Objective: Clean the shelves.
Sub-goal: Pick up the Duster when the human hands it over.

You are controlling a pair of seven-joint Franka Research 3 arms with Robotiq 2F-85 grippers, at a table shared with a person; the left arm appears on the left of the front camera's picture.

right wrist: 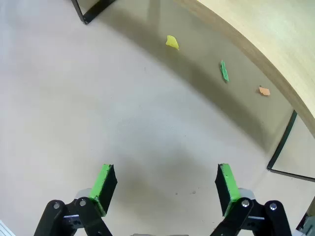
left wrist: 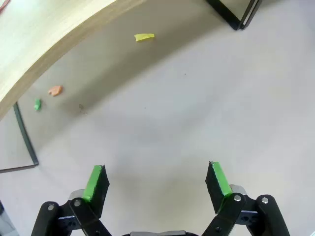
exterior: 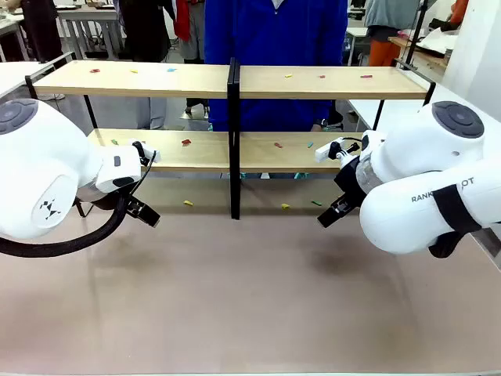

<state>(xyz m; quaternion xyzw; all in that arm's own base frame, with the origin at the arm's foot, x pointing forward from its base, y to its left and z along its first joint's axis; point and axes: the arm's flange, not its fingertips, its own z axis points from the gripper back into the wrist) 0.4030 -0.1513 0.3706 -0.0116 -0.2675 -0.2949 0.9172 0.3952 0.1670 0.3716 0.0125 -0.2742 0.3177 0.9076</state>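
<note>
The shelves (exterior: 235, 80) are two long light-wood boards in a black frame with a central post, spanning the far half of the table. Small coloured scraps dot both boards, such as a red one (exterior: 186, 142) on the lower board. More scraps lie on the tabletop under it: a yellow scrap (left wrist: 144, 37), an orange scrap (left wrist: 55, 90) and a green scrap (right wrist: 224, 71). My left gripper (left wrist: 156, 184) hangs open above bare tabletop, left of the post. My right gripper (right wrist: 166, 187) is open too, right of the post. Both hold nothing.
A person in a blue top (exterior: 274, 47) stands behind the shelves at the far side. The near half of the grey-brown tabletop (exterior: 250, 298) lies bare. The black frame feet (left wrist: 236, 19) stand on the table.
</note>
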